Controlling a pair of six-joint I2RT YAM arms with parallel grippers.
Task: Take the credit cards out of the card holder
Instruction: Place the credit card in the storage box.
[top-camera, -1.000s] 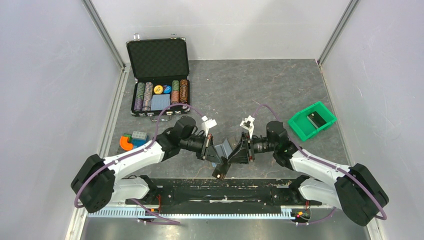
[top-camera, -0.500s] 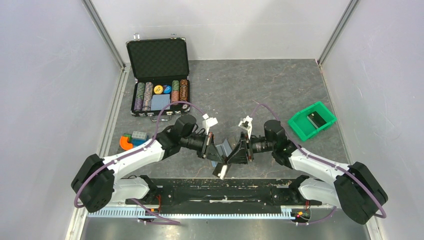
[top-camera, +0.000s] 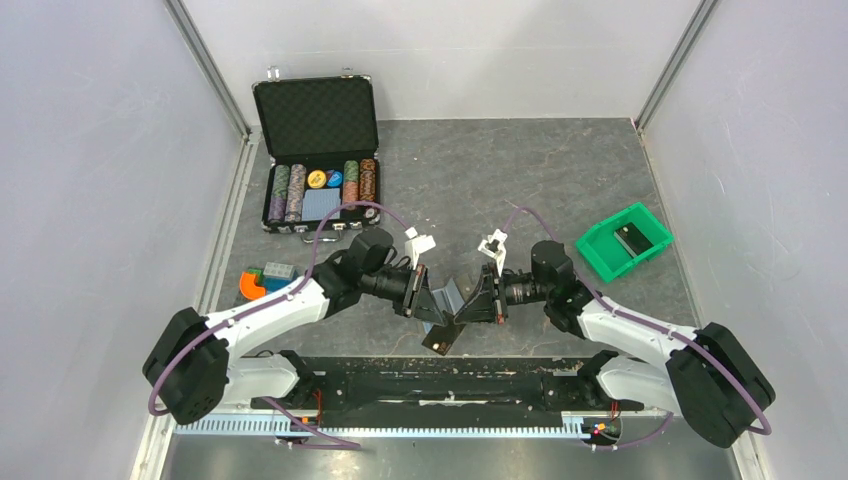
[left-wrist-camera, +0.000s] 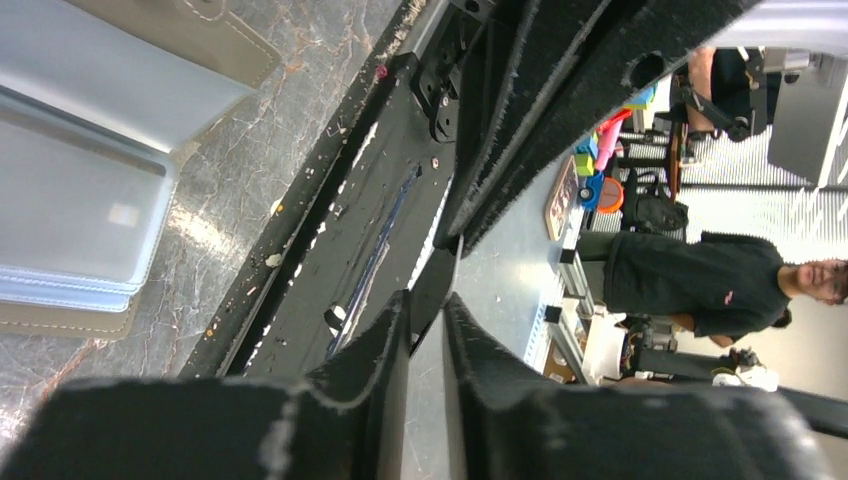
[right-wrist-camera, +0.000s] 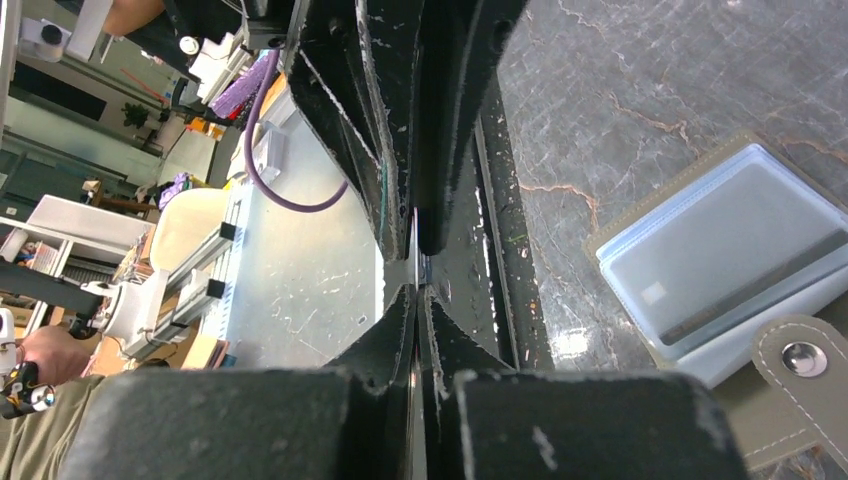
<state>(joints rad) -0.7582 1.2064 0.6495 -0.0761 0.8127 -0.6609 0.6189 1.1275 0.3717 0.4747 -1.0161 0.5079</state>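
Observation:
The card holder (top-camera: 455, 292) lies spread on the table under both grippers; its pale-blue panels and tan border show in the left wrist view (left-wrist-camera: 100, 180) and the right wrist view (right-wrist-camera: 720, 250). One credit card (top-camera: 440, 338) hangs tilted above the table's near edge, between the two grippers. My right gripper (right-wrist-camera: 418, 290) is shut on its thin edge (right-wrist-camera: 414, 255). My left gripper (left-wrist-camera: 425, 300) faces it with the jaws slightly apart, and the card's edge (left-wrist-camera: 432, 290) stands in the gap. In the top view the left gripper (top-camera: 438, 305) and the right gripper (top-camera: 470, 303) nearly touch.
An open black chip case (top-camera: 318, 160) stands at the back left. A green bin (top-camera: 600, 255) with a black item sits at the right. Colourful toy pieces (top-camera: 262, 280) lie left of the left arm. The black base rail (top-camera: 440, 385) runs along the near edge.
The right gripper's jaws have closed onto the card. The left gripper's jaws have eased apart from it. The card has shifted a little and now looks darker from above.

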